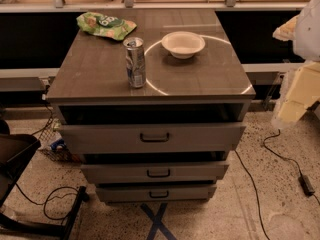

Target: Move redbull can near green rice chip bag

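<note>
Can (pixel 135 62) stands on the tabletop (pixel 200 79), apart from the chip bag (pixel 105 25), not yet grasped; pincer (pixel 295 96) hangs far right, spread wide open.

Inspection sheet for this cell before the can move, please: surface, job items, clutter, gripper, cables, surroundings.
surface: cabinet top, dark, pale ring mark.
job's things: can upright, front left; chip bag flat, back left, apart from the can.
clutter: bowl right of the can.
gripper: gripper probably the pale part at the right edge, off the top, far from the can.
cables: cable on the floor at right; another at lower left.
surroundings: drawers ajar; tape cross on the floor.
</note>
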### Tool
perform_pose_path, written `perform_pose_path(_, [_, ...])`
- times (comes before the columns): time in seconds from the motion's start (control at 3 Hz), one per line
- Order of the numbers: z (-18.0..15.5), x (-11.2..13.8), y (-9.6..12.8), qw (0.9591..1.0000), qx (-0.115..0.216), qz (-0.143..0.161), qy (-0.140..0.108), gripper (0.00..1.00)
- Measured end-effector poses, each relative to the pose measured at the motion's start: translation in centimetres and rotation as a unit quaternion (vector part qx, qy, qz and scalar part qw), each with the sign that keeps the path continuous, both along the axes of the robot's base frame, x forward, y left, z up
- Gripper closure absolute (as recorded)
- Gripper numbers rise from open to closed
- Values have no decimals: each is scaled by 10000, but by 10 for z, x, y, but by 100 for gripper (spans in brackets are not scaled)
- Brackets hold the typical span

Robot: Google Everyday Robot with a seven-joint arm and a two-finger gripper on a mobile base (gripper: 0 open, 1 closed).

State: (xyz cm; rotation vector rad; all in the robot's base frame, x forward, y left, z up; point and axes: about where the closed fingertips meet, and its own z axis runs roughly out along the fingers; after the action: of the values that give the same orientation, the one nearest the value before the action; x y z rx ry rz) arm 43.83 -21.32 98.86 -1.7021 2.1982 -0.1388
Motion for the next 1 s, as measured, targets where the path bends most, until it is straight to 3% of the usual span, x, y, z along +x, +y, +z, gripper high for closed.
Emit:
perform_pose_path(0.33, [0, 0, 0, 10000, 0, 0, 0, 0])
perform_pose_path(0.67, [-5, 14, 4, 9989, 417, 46, -229, 0])
perform_pose_path(1.0, [-17, 62, 20, 9814, 1703, 323, -821, 0])
